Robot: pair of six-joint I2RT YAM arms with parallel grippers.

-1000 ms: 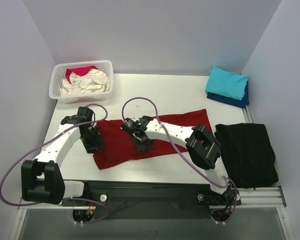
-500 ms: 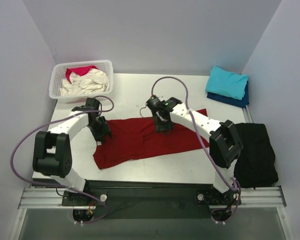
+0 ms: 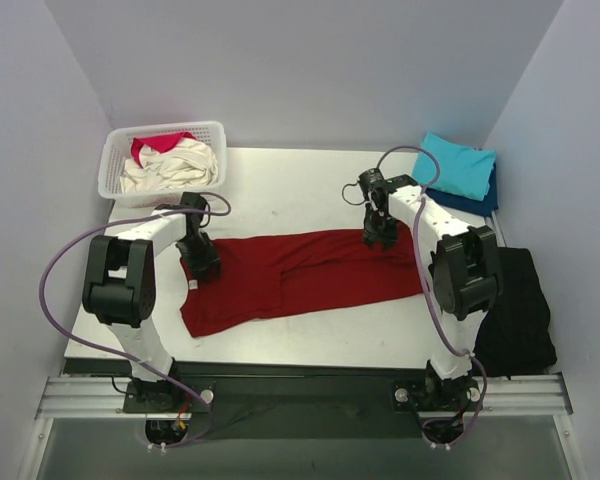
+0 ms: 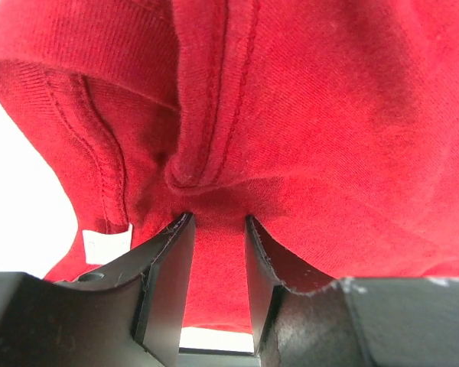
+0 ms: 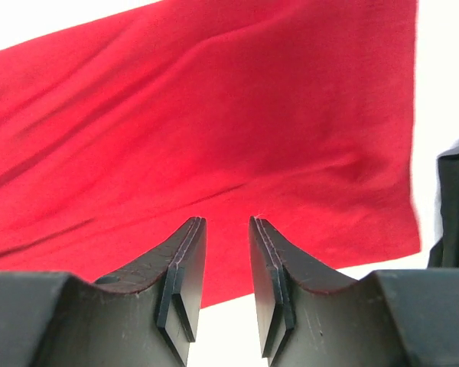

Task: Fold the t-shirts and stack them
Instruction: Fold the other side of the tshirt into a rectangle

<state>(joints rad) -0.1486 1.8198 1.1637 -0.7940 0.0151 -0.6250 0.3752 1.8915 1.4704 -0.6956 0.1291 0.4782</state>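
1. Nearest of all, in front of the dark red t-shirt (image 3: 300, 275), a metal rail (image 3: 520, 390) ran along the near edge of the white table (image 3: 310, 195) and carried both arm bases.
2. The dark red t-shirt lay spread flat across the middle of the table, long side running left to right, with creases along its middle.
3. To the right of the dark red t-shirt, touching or just beside its end, a black cloth (image 3: 510, 310) lay at the table's right edge.
4. The left gripper (image 4: 218, 218) stood on the left end of the dark red t-shirt. Its jaws were narrow and still open over the cloth by the collar seams. A white label (image 4: 107, 245) showed just left of the fingers.
5. The right gripper (image 5: 227, 220) stood at the far right corner of the dark red t-shirt. Its jaws were narrow and empty above the cloth just inside the edge.
6. A purple cable (image 3: 55, 290) looped outward to the left of the dark red t-shirt.
7. Beyond the left end of the dark red t-shirt, a white lattice basket (image 3: 110, 180) held a cream t-shirt (image 3: 175, 165) with a pink-red t-shirt (image 3: 150, 145) behind it.
8. Beyond the right end, well apart, a folded turquoise t-shirt (image 3: 455, 165) lay on a folded navy blue t-shirt (image 3: 470, 203).
9. Plain pale lilac walls (image 3: 300, 70) closed the table on the left, right and far sides.
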